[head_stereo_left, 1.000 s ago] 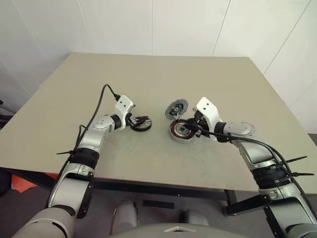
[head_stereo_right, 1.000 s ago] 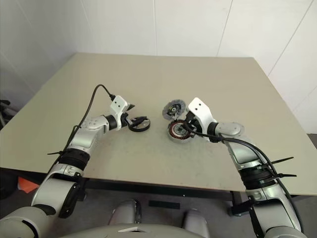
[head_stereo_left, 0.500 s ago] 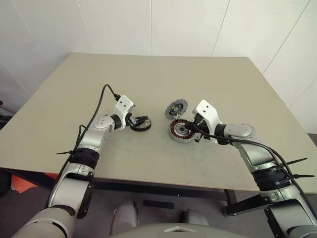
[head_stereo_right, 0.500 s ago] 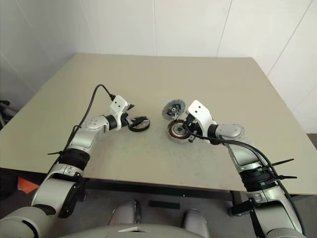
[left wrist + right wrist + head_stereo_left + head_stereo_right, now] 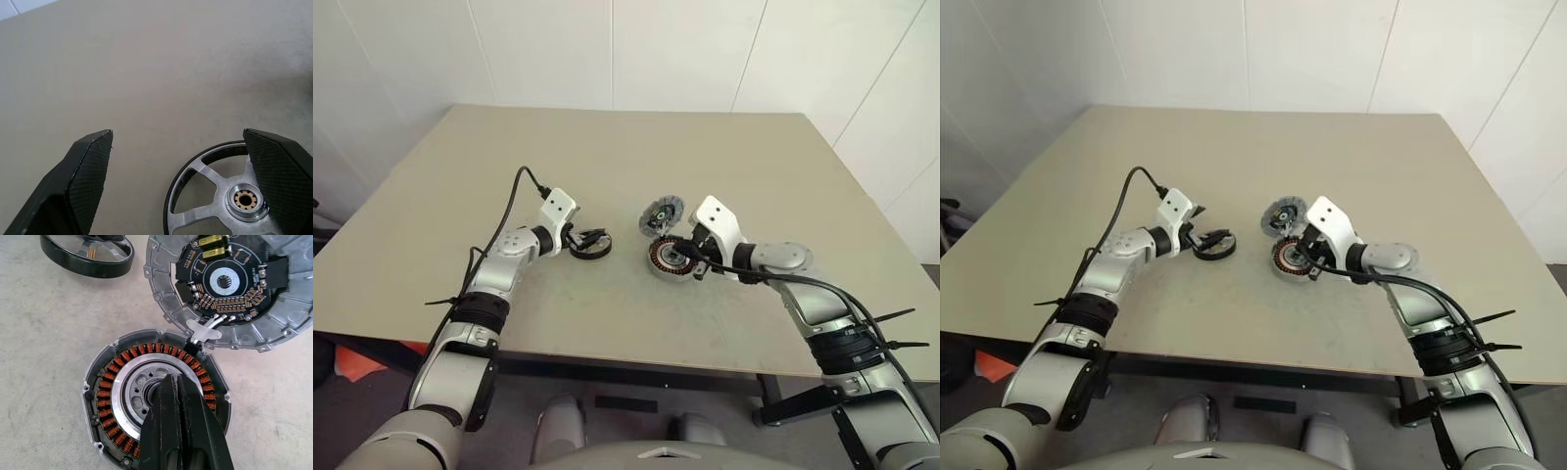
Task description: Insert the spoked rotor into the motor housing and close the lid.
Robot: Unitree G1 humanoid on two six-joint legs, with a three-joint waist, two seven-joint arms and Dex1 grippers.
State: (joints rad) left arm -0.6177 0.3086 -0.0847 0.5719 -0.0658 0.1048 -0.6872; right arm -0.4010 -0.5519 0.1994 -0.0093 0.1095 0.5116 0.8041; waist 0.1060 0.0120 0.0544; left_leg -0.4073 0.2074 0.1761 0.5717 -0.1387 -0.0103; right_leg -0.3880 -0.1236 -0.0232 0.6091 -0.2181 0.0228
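Note:
The spoked rotor (image 5: 591, 244) lies flat on the table, its dark rim and silver spokes plain in the left wrist view (image 5: 215, 196). My left gripper (image 5: 580, 238) stands open around it, and one finger (image 5: 279, 171) covers part of the rim. The motor housing (image 5: 670, 258) sits right of the rotor, and its copper windings (image 5: 105, 396) face up. My right gripper (image 5: 171, 382) is shut, its tips over the housing's centre with nothing between them. The lid (image 5: 662, 212) leans tilted behind the housing, its circuit board (image 5: 225, 284) exposed and short wires joining it to the housing.
The beige table (image 5: 607, 147) stretches far behind the parts and to both sides. Its front edge runs close below my arms. A black cable (image 5: 514, 191) loops up from my left wrist.
My right gripper's fingers have closed the last bit over the housing's centre. My left arm and all the parts stay where they were.

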